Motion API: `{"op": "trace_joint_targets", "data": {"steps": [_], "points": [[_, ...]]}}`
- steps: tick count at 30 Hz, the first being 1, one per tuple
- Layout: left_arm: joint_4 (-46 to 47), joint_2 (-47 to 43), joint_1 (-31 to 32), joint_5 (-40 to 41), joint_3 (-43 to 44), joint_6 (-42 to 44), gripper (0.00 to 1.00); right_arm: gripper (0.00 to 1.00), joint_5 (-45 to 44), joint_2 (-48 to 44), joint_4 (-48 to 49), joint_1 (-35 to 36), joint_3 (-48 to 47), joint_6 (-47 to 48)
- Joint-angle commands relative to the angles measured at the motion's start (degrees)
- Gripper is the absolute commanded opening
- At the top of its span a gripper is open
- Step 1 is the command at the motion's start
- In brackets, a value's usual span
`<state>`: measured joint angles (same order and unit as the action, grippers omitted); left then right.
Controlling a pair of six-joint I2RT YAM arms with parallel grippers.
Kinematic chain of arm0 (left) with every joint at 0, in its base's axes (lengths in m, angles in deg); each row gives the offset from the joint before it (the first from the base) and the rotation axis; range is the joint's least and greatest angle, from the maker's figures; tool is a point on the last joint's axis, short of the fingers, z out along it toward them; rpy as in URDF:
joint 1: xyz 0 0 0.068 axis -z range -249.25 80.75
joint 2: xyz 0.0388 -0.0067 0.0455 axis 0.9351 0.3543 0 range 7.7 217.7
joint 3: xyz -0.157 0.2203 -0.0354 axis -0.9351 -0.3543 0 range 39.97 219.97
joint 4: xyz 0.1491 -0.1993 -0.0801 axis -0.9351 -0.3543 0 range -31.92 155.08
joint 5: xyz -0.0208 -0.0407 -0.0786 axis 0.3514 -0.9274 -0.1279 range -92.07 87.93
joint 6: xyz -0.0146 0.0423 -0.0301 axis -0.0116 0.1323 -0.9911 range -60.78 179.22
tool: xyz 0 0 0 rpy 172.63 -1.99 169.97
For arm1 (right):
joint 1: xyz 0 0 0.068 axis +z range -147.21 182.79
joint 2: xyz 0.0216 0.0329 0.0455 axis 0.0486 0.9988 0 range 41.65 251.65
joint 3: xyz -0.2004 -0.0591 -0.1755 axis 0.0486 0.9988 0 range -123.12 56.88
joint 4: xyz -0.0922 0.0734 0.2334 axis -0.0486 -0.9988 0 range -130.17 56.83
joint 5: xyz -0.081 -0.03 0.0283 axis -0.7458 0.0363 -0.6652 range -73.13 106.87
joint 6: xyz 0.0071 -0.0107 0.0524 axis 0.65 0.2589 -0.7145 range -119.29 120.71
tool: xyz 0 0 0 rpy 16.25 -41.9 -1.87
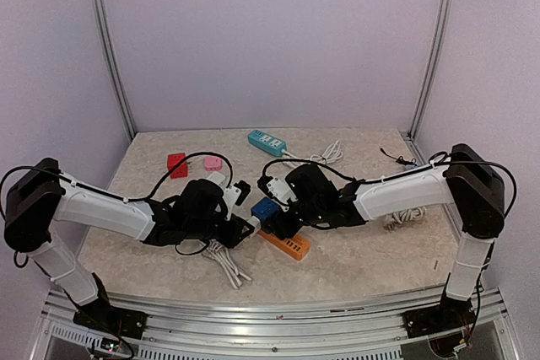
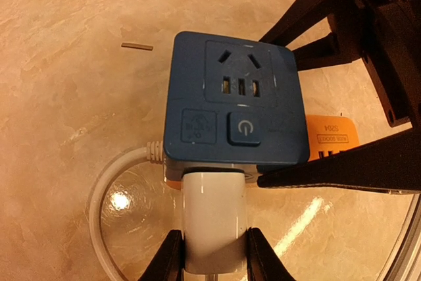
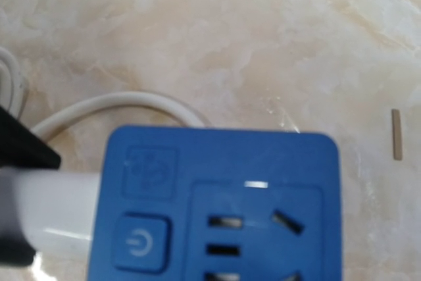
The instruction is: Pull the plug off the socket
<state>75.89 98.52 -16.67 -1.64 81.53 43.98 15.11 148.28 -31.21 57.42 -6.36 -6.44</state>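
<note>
Nearest the left wrist lens: a white rectangular plastic plug (image 2: 214, 222), pinched by its two flat sides between the black fingers of the left gripper (image 2: 213, 245), narrow and closed firmly on it. Seated by its far end in the side face of a blue cube-shaped plastic socket (image 2: 233, 103), with no gap visible at the joint, so not yet out. Long axis level with the tabletop and in line with the left wrist, running straight out of the cube toward the left arm's own side. Judged pull, then — directly back along that axis, away from the cube, without tilt or twist, for fear of binding the pins.

Around the cube from the opposite side, the right gripper (image 2: 279, 110): fairly wide, one black finger at the far right corner, the other against the near right edge just beside the plug, apparently clamping the socket as a brace. Nearer to the plug by far, the left arm — the right one only on the cube.

Outward from there: a white round cable (image 2: 105, 182) leaving the end of the power strip beneath the cube and curling back toward the left wrist. Then the orange plastic power strip (image 2: 332, 139) itself, jutting out from beneath the cube on the right arm's side, partly hidden behind a finger. All of it about the middle of the marble-patterned tabletop (image 1: 363, 250), somewhat toward its near edge.
</note>
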Motion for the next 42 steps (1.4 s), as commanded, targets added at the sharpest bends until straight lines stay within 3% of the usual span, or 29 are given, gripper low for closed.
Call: {"op": "trace_joint_targets", "data": {"steps": [1, 19, 20, 25, 32, 35, 42], "points": [[-3.40, 1.15, 3.96, -7.60, -1.24, -0.25, 0.00, 0.19, -17.67, 3.78, -9.43, -4.13, 2.00, -2.04], [-7.95, -12.66, 0.66, -7.30, -6.33, 4.77, 0.00, 0.22, -17.21, 3.17, -8.27, -4.18, 3.33, -1.03], [-8.10, -12.68, 0.63, -7.34, -6.21, 4.78, 0.00, 0.25, -16.96, 3.01, -8.28, -4.18, 3.22, -1.02], [-8.41, -13.69, -0.23, -8.49, -5.47, 4.61, 0.00, 0.58, -15.36, 0.72, -8.37, -4.18, 2.88, -0.97], [-9.16, -17.30, -2.33, -12.44, -4.81, 5.17, 0.00, 0.76, -10.43, -5.98, -7.70, -4.10, 2.95, 0.28], [-10.52, -18.28, -2.77, -12.77, -4.04, 5.54, 0.00, 0.95, -8.66, -8.52, -7.58, -4.06, 2.73, 0.89], [-10.63, -23.37, -6.66, -14.14, -3.79, 3.90, 0.00, 0.99, -6.86, -12.59, -8.78, -4.09, 1.08, 1.31]]}}
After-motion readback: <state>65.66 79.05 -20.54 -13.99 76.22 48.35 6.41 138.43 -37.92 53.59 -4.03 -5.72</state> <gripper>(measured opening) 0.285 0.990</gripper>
